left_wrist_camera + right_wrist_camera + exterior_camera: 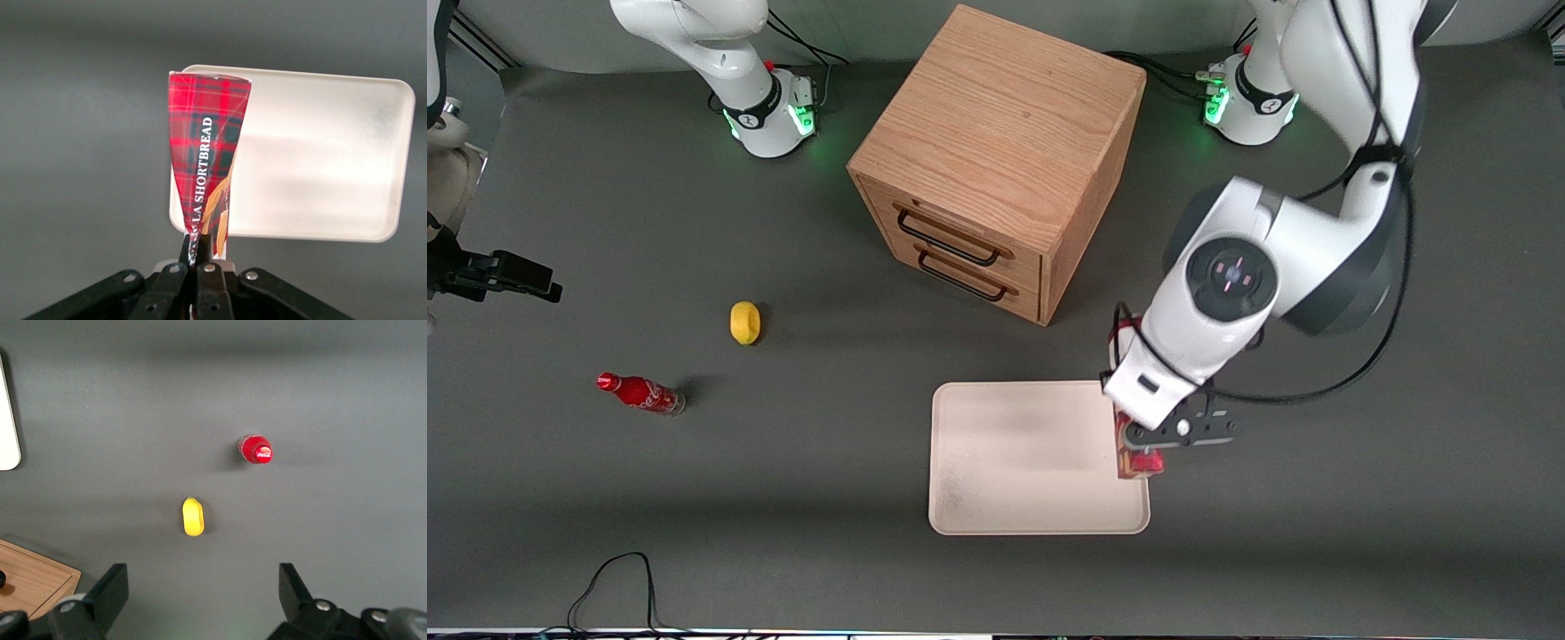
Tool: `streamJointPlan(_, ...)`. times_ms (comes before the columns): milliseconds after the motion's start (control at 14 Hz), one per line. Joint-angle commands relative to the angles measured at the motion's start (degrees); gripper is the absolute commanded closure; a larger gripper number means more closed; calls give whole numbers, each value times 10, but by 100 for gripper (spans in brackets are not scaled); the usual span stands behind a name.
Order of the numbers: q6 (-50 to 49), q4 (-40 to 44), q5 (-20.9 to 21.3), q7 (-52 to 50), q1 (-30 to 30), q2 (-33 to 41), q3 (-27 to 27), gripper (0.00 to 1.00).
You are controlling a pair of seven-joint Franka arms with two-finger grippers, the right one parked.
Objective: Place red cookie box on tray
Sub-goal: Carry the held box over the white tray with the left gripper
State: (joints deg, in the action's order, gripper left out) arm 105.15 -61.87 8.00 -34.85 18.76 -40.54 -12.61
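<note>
Front view first: the left arm's gripper (1143, 449) hangs over the edge of the tray (1014, 462) at the working arm's end, pinching the red cookie box (1138, 464), which shows only as a thin red sliver under the black fingers, edge-on. You can't really tell from here whether the box touches the tray or is just above it. The wooden drawer cabinet (996, 160) sits farther from the camera than the tray, with two dark handles on its front. Off toward the parked arm's end of the table there's a yellow lemon (745, 322) and, nearer the camera than that, a small red soda bottle (640, 393) lying on its side. Left wrist view: the gripper (198, 257) has its fingers (208, 283) squeezed onto the narrow end of the red cookie box (207, 143), tartan pattern with white "SHORTBREAD" lettering, and the tray (320, 160) spreads out below it on the grey table (80, 133). Right wrist view: just the lemon (193, 517), the soda bottle (256, 449) seen cap-on, a sliver of the tray (8, 420), and a corner of the cabinet (30, 583).
</note>
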Motion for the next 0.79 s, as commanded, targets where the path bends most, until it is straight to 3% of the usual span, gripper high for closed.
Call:
streamJointPlan(0,62,-13,11,-4,3,-36,6,100)
streamJointPlan(429,163,-51,63,3,-12,-88,6,100)
streamJointPlan(714,178,-51,66,1,-12,-103,6,100)
